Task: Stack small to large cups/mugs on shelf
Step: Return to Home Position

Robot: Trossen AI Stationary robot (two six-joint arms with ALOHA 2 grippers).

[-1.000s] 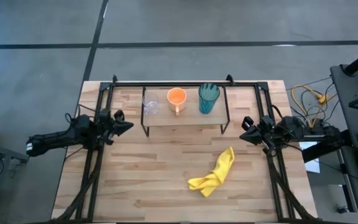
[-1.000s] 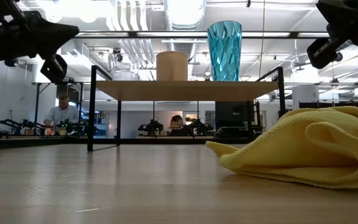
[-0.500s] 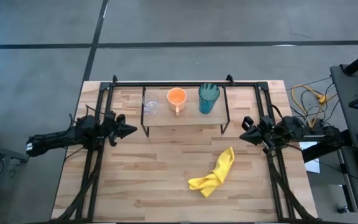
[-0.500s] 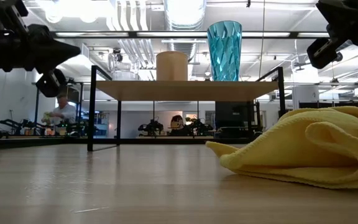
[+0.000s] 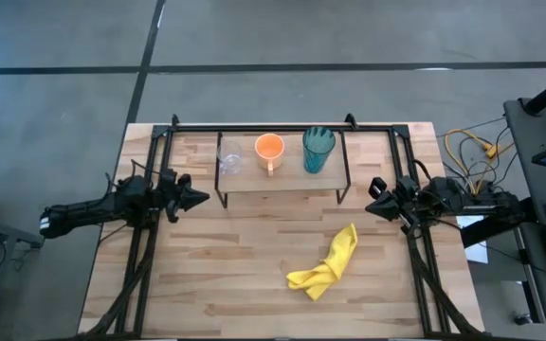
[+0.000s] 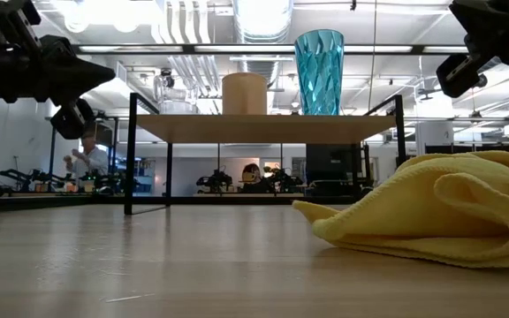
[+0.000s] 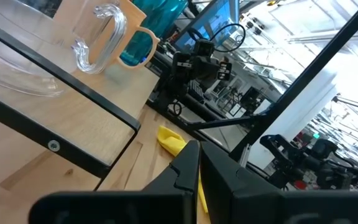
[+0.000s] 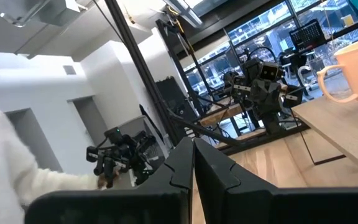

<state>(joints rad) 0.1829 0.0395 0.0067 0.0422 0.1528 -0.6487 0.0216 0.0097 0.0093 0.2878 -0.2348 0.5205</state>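
– Where were your grippers against the edges?
– Your left gripper (image 5: 196,197) hung just off the left end of the shelf (image 5: 282,180), and your right gripper (image 5: 374,200) off its right end. Both were clear of the frame, fingers pinched together on nothing.
– Cups?
– In a row on the shelf, left to right: clear glass cup (image 5: 229,161), orange mug (image 5: 269,148), teal tumbler (image 5: 318,150).
– Surface, room?
– A yellow cloth (image 5: 328,265) lay crumpled near-right on the table (image 5: 235,284), with bare wood around it. A person (image 6: 83,159) was far behind.

Shelf (image 5: 282,180) on far tbl (image 5: 235,275): glass cup (image 5: 229,161), orange mug (image 5: 269,148), teal tumbler (image 5: 318,150), L to R. Yellow cloth (image 5: 327,265) near-right on tbl.
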